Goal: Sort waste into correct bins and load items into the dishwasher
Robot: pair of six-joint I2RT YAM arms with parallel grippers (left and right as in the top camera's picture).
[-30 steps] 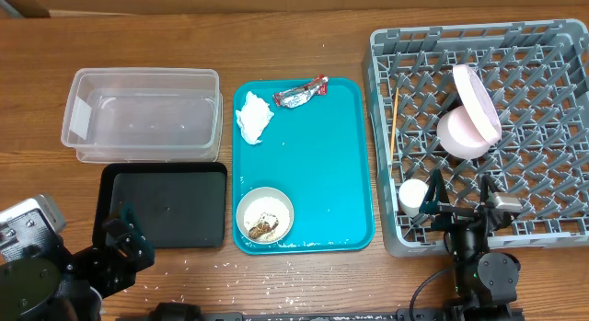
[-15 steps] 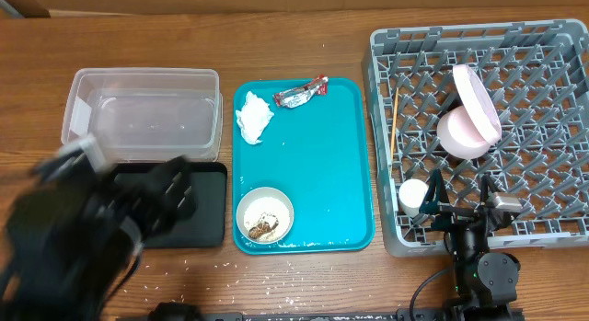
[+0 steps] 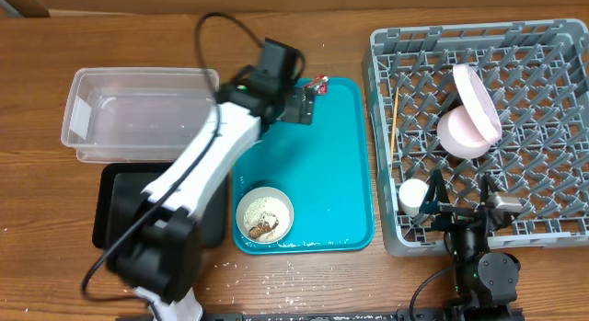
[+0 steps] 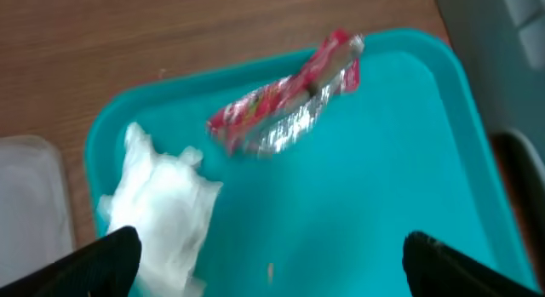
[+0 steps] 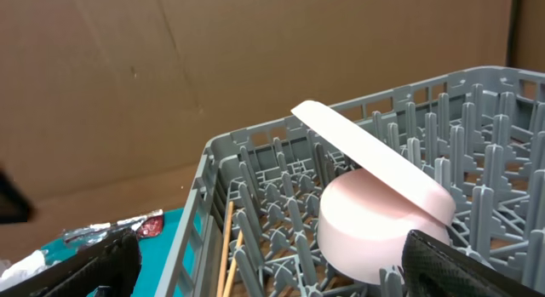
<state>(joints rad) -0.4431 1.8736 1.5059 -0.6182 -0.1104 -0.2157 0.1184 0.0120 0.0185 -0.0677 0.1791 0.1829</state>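
At the far end of the teal tray [image 4: 383,203], the silver-and-red snack wrapper [image 4: 289,105] lies crinkled and flat, apart from the white napkin [image 4: 162,216] to its left. Neither has shifted in the last second. What has changed is me: my left arm [image 3: 207,165] was folded up at the near left corner of the counter, and it now stretches diagonally across the black tray [image 3: 115,215] and past the corner of the clear tub [image 3: 138,114]. That puts my left jaws above the wrapper. They stand wide, one tip on each side of the wrist view, holding nothing and touching nothing.

I judge this the opening of the waste sorting, with the wrapper as the likely first pick, since it sits nearest between my tips. Both bins look bare. The cream bowl [image 3: 265,215] with its brown scraps [image 3: 265,231] waits at the tray's near end.

The plate [image 3: 479,100], pink bowl [image 3: 460,135] and chopsticks [image 3: 395,119] already sit in the grey rack [image 3: 552,174]. My right jaws rest wide and idle over the rack's near edge.
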